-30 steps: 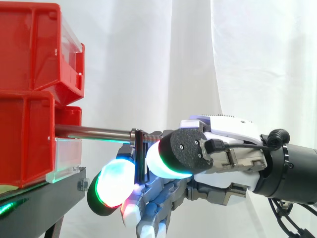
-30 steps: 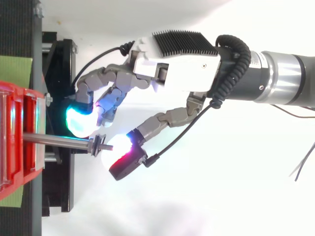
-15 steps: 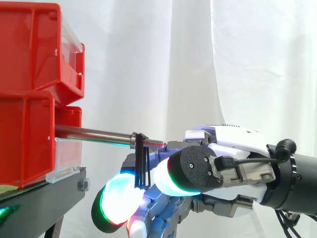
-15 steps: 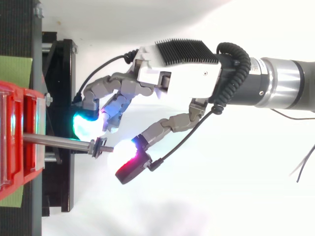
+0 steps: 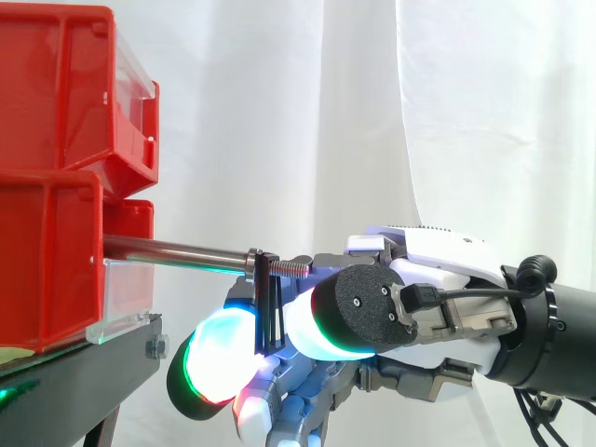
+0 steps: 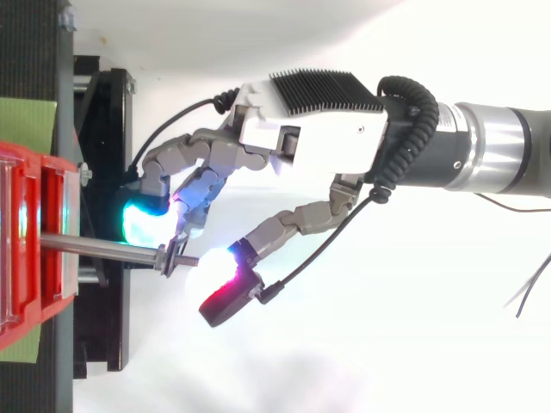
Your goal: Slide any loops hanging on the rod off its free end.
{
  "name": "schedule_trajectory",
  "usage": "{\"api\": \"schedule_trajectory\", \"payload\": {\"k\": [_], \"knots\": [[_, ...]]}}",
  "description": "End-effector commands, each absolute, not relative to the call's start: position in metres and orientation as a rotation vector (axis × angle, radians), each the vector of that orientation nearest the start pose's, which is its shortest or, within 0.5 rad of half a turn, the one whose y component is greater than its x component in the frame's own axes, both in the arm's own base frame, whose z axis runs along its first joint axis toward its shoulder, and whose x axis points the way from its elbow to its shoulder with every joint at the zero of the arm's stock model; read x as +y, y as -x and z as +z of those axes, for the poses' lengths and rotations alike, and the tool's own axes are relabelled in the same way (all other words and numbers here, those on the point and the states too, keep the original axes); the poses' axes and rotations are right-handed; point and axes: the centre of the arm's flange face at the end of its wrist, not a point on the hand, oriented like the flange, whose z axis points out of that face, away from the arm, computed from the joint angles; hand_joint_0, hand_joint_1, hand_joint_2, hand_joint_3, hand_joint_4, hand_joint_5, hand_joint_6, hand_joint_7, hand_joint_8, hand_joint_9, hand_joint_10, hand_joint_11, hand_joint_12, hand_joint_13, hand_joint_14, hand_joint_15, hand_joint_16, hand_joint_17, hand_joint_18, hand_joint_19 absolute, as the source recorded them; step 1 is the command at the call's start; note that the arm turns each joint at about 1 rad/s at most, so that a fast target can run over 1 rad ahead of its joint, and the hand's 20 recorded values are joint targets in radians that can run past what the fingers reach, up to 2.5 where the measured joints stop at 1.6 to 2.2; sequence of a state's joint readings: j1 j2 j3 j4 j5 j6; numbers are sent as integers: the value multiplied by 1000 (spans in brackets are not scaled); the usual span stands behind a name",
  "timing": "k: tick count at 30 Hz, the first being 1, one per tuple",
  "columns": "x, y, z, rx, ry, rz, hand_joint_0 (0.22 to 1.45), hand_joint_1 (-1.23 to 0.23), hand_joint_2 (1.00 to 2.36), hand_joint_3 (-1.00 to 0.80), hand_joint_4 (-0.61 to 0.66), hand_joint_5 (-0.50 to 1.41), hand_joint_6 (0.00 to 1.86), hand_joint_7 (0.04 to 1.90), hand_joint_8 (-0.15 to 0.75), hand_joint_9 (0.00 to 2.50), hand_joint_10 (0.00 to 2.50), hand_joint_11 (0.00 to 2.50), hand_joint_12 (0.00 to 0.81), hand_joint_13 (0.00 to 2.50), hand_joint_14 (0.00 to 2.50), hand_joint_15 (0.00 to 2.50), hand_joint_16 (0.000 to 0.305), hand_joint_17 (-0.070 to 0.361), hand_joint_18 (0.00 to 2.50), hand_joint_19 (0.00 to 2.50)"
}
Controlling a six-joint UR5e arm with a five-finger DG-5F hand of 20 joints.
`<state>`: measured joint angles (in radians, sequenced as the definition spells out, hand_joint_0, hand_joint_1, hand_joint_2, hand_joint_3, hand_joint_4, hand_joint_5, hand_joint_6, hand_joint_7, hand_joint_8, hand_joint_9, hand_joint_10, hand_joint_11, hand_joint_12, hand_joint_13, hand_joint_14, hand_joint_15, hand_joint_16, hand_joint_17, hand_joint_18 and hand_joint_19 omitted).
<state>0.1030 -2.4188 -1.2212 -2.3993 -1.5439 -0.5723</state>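
Observation:
A steel rod (image 5: 177, 250) sticks out to the right from the red bins (image 5: 51, 265), ending in a threaded free tip (image 5: 291, 268). A thin black loop (image 5: 267, 307) hangs on it just before the thread, also seen as the loop (image 6: 170, 256) from above, slightly tilted. My hand (image 5: 419, 279) comes in from the right below the rod's tip. Its fingers are curled, with one glowing pad (image 5: 219, 358) left of the loop and the thumb pad (image 5: 307, 321) right of it, pinching the loop's lower part. From above, the hand (image 6: 310, 129) has its fingers reaching to the rod's end.
Two red bins are stacked on a black stand (image 5: 84, 372) at the left, the upper bin (image 5: 65, 88) overhanging the rod. A white curtain (image 5: 307, 121) hangs behind. Free room lies to the right of the rod's tip, beyond the hand.
The hand drew right and down half a second ago, then came back left and up against the loop. The loop stays near the thread and now tilts a little.

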Motion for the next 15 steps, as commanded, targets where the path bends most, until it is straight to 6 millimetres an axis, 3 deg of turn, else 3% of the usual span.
{"api": "schedule_trajectory", "payload": {"k": [1, 9, 15], "knots": [[-54, -794, 183, 1238, -621, 912, 612, -791, 1000, -496, 173, -187, 761, 946, 276, 925, 13, 417, 265, 1190, 14, 368, 42, 95, 1091, 487], [-50, -794, 183, 1241, -617, 917, 611, -782, 1001, -484, 166, -196, 804, 914, 281, 929, 13, 416, 266, 1191, 14, 371, 42, 96, 1091, 493], [-49, -794, 183, 1242, -615, 919, 613, -754, 1016, -319, 122, -205, 851, 919, 282, 929, 15, 429, 267, 1192, 14, 374, 43, 96, 1093, 494]]}}
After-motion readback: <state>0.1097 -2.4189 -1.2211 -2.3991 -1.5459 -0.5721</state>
